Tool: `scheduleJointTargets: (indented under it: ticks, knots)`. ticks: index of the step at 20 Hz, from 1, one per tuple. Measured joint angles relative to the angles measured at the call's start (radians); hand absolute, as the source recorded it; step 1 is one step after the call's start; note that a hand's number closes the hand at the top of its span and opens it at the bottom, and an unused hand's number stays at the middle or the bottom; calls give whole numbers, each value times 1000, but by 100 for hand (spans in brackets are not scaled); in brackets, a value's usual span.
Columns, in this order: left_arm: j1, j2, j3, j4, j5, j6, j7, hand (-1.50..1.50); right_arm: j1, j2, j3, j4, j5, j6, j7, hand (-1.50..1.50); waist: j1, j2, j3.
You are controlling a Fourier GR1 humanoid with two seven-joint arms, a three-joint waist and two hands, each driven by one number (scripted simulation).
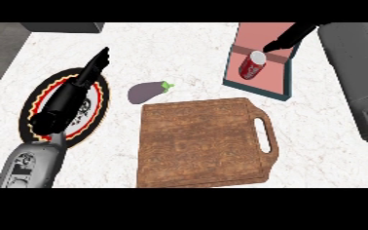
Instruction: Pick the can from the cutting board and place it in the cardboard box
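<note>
1. Cutting board (197,143): you will find its top bare, with no can on it, so I judge the pick done
2. Cardboard box (253,35): it sits beyond the board's far right corner, near it but apart
3. Plate (99,112): left of the board, apart from it, and no part of the task
4. Left hand (72,95): over the plate, left of the board, with fingers straight and holding nothing
5. Right hand (287,38): beyond the board's right side, its tip meets the can's top; you cannot tell whether it grips or merely touches
6. Aubergine (146,92): just beyond the board's far left corner
7. Can (250,67): it stands upright inside the box, so placement looks made; what is left, in my judgement, is only to clear the right hand
</note>
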Motion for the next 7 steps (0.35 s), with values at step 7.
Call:
scheduleJointTargets:
  ticks: [7]
  knots:
    - [5, -3, -2, 1, -5, -2, -18, 0, -31, -64, -226, 124, -198, -7, 106, -150, 14, 7, -1]
